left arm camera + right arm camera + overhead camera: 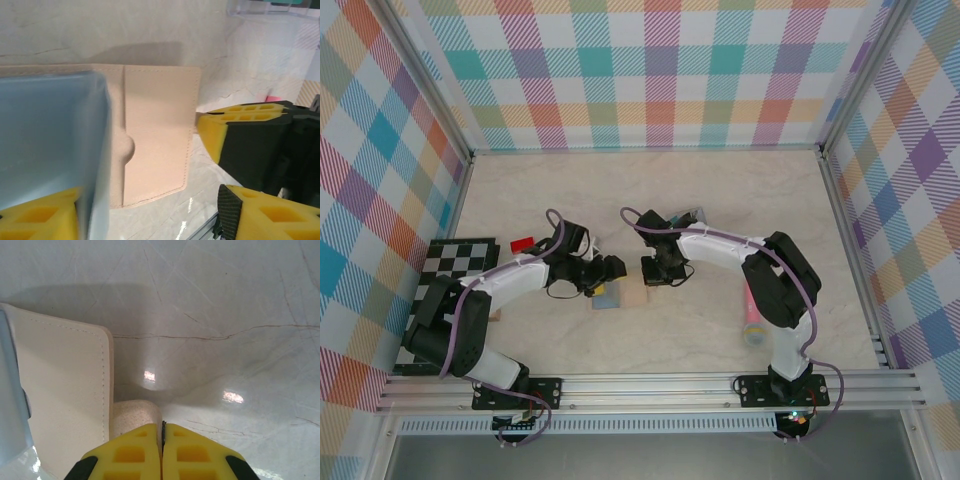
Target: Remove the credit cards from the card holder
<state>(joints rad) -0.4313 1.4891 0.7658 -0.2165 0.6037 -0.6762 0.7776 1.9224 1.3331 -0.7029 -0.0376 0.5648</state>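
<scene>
ROBOT ARMS WORK AT AN OPEN WALLET: A small folding card holder point(622, 296) of tan leather with a light blue-grey lining lies open near the middle of a pale, marble-patterned tabletop point(650, 190), between two white-and-black arms. The left gripper point(612, 268) hovers at the card holder's 11 o'clock with its yellow-padded jaws spread wide and clamped on nothing. In the left wrist view the blue-grey flap stands raised in front of one yellow finger point(42, 215), while the tan pocket panel lies flat beside it. The right gripper point(162, 432), at the card holder's 1 o'clock, has its jaws pressed fully together, and their tips meet the outer edge of the tan panel. A small, flat red credit card point(523, 243) lies on the tabletop well apart from the card holder, at its 10 o'clock. It is just beside the top right corner of a black-and-white checkered board point(455, 262). A pink tube point(752, 315) lies at the card holder's 3 o'clock, partly under the right arm. A clear plastic box point(265, 6) with teal contents sits beyond the card holder.
</scene>
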